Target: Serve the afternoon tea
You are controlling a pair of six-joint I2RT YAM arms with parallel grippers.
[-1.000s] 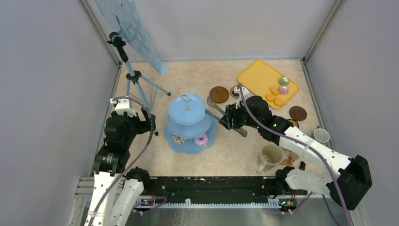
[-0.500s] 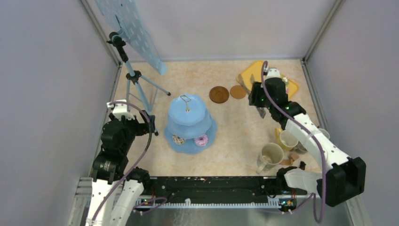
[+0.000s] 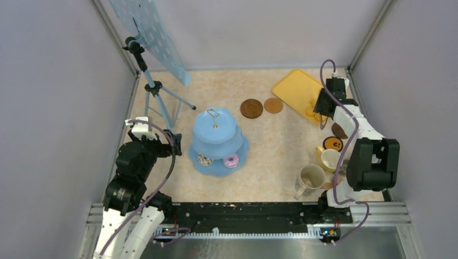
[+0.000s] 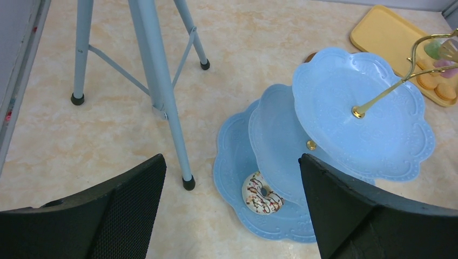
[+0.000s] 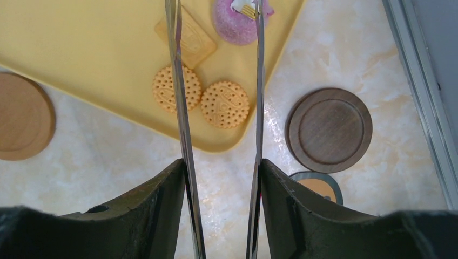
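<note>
Right pincer (image 5: 221, 181): gripping tongs (image 5: 181, 124) over the tray (image 5: 81, 48) (far right corner of the counter (image 3: 270, 140)).
Biscuits (image 5: 225, 104): on the tray, one between the tong arms.
Left pincer (image 4: 232, 208): wide, empty, by the left edge.
Donuts (image 4: 262, 195): stand's (image 4: 378, 135) bottom plate.

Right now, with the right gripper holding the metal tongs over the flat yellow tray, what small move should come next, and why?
Probably lower the metal tongs a little and squeeze. The right gripper clamps them with their two arms apart, and the pink-frosted cupcake on the flat yellow tray lies between those arms near their far end, seemingly not yet pinched.
</note>
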